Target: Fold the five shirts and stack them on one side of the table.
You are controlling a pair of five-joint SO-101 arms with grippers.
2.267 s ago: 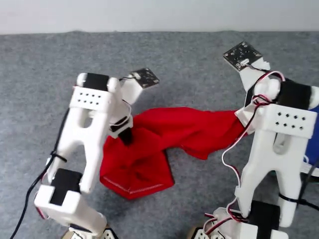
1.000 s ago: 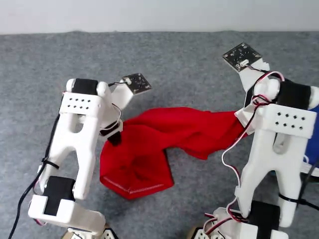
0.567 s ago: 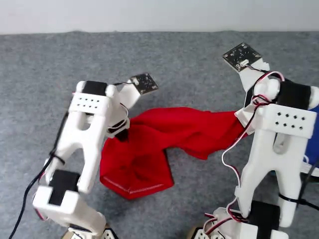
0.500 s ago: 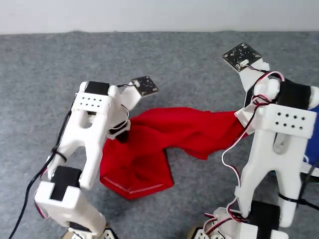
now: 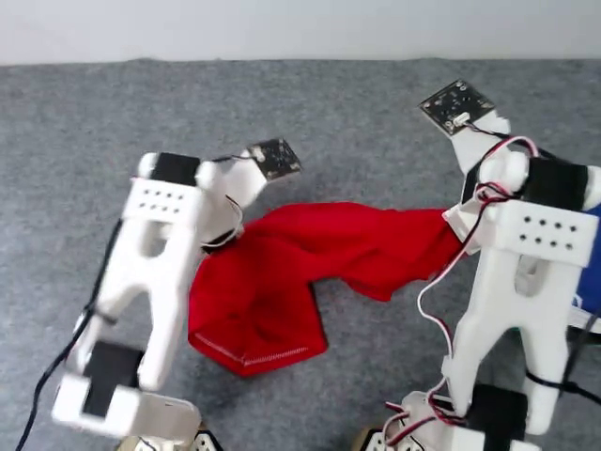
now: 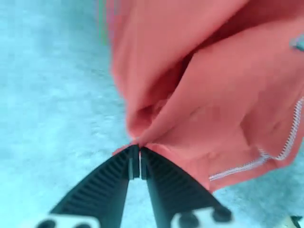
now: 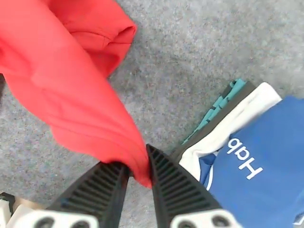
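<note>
grey felt-like table top (image 5: 376, 122) is lying under both arms as i am watching from my end. on the left, the left gripper (image 6: 135, 159) is pressing its jaws almost together, with only a sliver between them, and it is pinching a small fold of the red shirt (image 5: 310, 249) right at its tips. ahead of those tips the shirt is bunching in deep creases, and a white-stitched hem (image 6: 256, 164) is curling off to one side. further right the shirt is stretching as a twisted band across the gap between the arms, reaching the right gripper (image 7: 137, 171). that gripper is clamping a thin fold of the red cloth between its ribbed fingers (image 7: 102, 185), and the rest is draping away ahead of it. just beside the right gripper's outer finger, a folded pile (image 7: 237, 118) is resting on the table, with a blue shirt (image 7: 266, 180) lying on top and white and teal edges showing beneath.
</note>
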